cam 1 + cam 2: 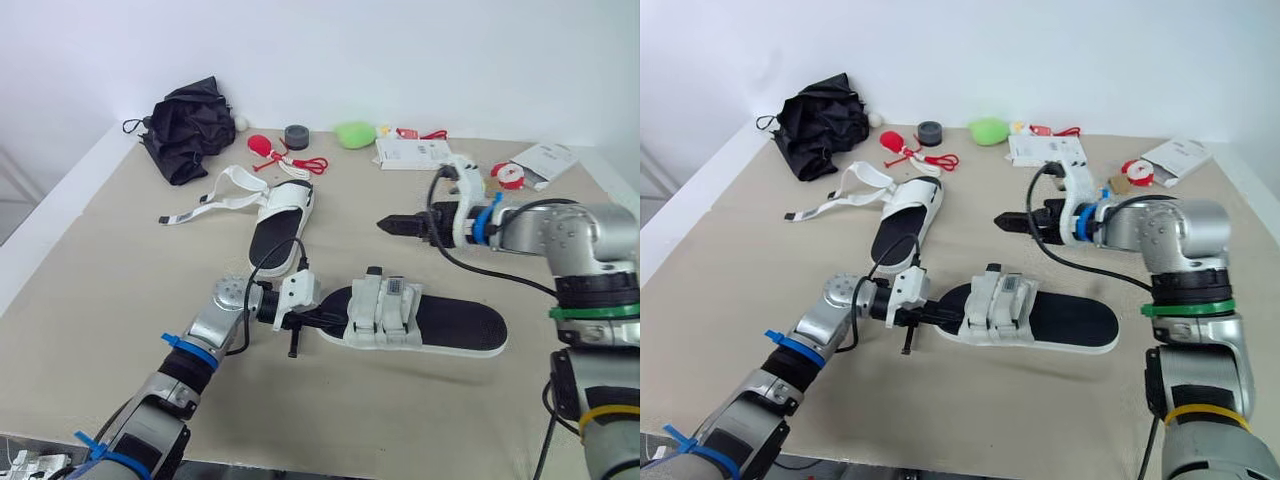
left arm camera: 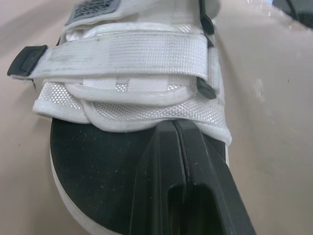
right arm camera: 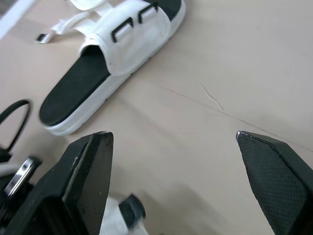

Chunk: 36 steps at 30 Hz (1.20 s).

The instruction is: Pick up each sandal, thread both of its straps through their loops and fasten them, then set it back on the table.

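- Count the near white sandal with the black foam footbed (image 1: 445, 325) as finished (a judgement from its look): flat near the middle of the beige cloth-covered table (image 1: 110, 290), with both white webbing straps (image 1: 382, 308) threaded and pressed down across the upper.
- Find the left gripper (image 2: 174, 129) at nine o'clock of that sandal, fingers closed together on nothing, tips over the bare footbed just short of the nearer strap. Cannot tell whether touching or just above.
- Draw it straight back toward nine o'clock, low and level, to avoid dragging the finished sandal.
- Turn next to the second white sandal with a black footbed (image 1: 278, 238), at eleven o'clock of the first. Lies flat, with two long white straps (image 1: 225, 192) loose and trailing toward nine o'clock and black rectangular loops (image 3: 122, 29) empty.
- Use the right gripper (image 3: 172, 136), at three o'clock of the unfastened sandal and one o'clock of the fastened one. Hangs over bare table with fingers spread wide, holding nothing.
- Take the sole by its edge near the heel, well away from the loops, and lift only enough to free the straps.
- Pinch one strap close to its tip, keep it flat and untwisted, and feed it squarely through its own loop.
- Pull snug before folding back and pressing down, then repeat for the second strap.
- Keep the trailing tails clear of the crumpled black fabric bundle (image 1: 185, 125) at eleven o'clock of the table.
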Motion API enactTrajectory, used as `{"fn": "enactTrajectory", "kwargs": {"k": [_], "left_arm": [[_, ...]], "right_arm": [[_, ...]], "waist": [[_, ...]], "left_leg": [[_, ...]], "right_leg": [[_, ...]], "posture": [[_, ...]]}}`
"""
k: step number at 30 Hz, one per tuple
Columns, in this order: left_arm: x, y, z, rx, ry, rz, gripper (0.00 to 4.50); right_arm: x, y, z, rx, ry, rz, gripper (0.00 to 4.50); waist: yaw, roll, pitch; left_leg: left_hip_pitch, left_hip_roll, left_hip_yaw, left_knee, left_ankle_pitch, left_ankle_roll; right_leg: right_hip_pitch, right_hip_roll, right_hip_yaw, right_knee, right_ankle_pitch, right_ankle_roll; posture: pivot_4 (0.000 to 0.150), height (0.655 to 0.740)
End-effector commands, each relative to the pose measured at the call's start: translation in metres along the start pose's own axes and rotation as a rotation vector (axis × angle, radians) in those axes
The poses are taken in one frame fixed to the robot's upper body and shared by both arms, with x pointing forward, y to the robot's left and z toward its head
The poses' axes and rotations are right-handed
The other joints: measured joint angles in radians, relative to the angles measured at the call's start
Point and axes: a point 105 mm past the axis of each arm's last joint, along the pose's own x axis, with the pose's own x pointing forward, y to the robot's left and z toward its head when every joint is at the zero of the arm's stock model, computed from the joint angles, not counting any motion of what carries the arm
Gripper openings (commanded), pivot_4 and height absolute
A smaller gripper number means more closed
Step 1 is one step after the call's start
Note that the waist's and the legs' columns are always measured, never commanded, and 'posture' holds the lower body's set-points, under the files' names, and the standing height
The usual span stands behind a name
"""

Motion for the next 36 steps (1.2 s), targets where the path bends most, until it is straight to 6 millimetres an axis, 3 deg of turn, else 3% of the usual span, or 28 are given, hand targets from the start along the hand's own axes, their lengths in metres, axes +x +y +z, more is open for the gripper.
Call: {"fn": "enactTrajectory", "kwargs": {"k": [1, 5, 7, 12, 16, 20, 29, 32, 36], "left_arm": [[-0.003, 0.004, 0.029, -0.075, -0.116, 0.027, 0.00], [-0.021, -0.001, 0.051, -0.071, -0.152, 0.023, 0.00], [-0.033, -0.005, 0.058, -0.055, -0.145, 0.015, 0.00], [-0.055, -0.015, 0.057, -0.020, -0.063, 0.019, 0.00], [-0.065, -0.017, 0.055, -0.011, -0.040, 0.036, 0.00], [-0.081, -0.016, 0.059, -0.003, -0.047, 0.087, 0.00], [-0.100, -0.021, 0.066, 0.013, -0.051, 0.152, 0.00], [-0.107, -0.022, 0.066, 0.014, -0.044, 0.194, 0.00], [-0.115, -0.020, 0.062, 0.006, -0.037, 0.281, 0.00]], "right_arm": [[-0.033, 0.033, -0.002, -0.185, -0.055, 0.113, 4.33], [-0.059, 0.035, -0.030, -0.266, 0.010, 0.069, 4.33], [-0.070, 0.035, -0.038, -0.293, 0.025, 0.052, 4.33], [-0.079, 0.045, -0.056, -0.312, 0.052, 0.084, 4.33], [-0.069, 0.055, -0.067, -0.310, 0.068, 0.133, 4.33], [-0.042, 0.056, -0.077, -0.277, 0.063, 0.172, 4.33], [0.003, 0.062, -0.079, -0.231, 0.031, 0.242, 4.33], [0.017, 0.055, -0.083, -0.193, 0.027, 0.212, 3.68], [0.024, 0.048, -0.088, -0.139, 0.003, 0.188, 2.19]], "waist": [[-0.002, -0.001, 0.004], [-0.017, 0.002, 0.011], [-0.025, 0.003, 0.022], [-0.037, -0.002, 0.031], [-0.040, -0.002, 0.032], [-0.045, -0.005, 0.034], [-0.047, -0.003, 0.036], [-0.048, -0.004, 0.037], [-0.048, -0.005, 0.037]], "left_leg": [[0.000, 0.000, 0.001, 0.001, -0.001, 0.000], [-0.010, -0.001, 0.002, 0.004, -0.002, 0.001], [-0.010, -0.001, 0.005, 0.006, 0.003, -0.007], [-0.009, 0.003, 0.002, 0.007, 0.003, -0.006], [-0.009, 0.006, -0.001, 0.010, 0.006, -0.009], [-0.008, 0.008, -0.002, 0.010, 0.008, -0.010], [-0.009, 0.014, -0.002, 0.010, 0.012, -0.016], [-0.009, 0.014, -0.001, 0.011, 0.012, -0.017], [-0.007, 0.016, -0.001, 0.011, 0.015, -0.018]], "right_leg": [[0.000, 0.000, 0.001, 0.000, 0.000, 0.000], [-0.004, 0.000, 0.001, 0.001, 0.001, 0.002], [-0.005, 0.000, 0.002, 0.003, 0.002, 0.003], [-0.006, 0.004, 0.001, 0.008, -0.003, 0.011], [-0.007, 0.007, 0.001, 0.011, -0.004, 0.008], [-0.008, 0.009, 0.002, 0.014, -0.003, 0.005], [-0.012, 0.017, 0.004, 0.019, -0.002, -0.002], [-0.012, 0.017, 0.004, 0.019, -0.002, -0.003], [-0.011, 0.019, 0.005, 0.020, 0.000, -0.005]], "posture": [[0.150, 0.7400], [0.150, 0.7400], [0.150, 0.7400], [0.150, 0.7400], [0.150, 0.7400], [0.150, 0.7400], [0.150, 0.7400], [0.150, 0.7400], [0.150, 0.7400]]}}
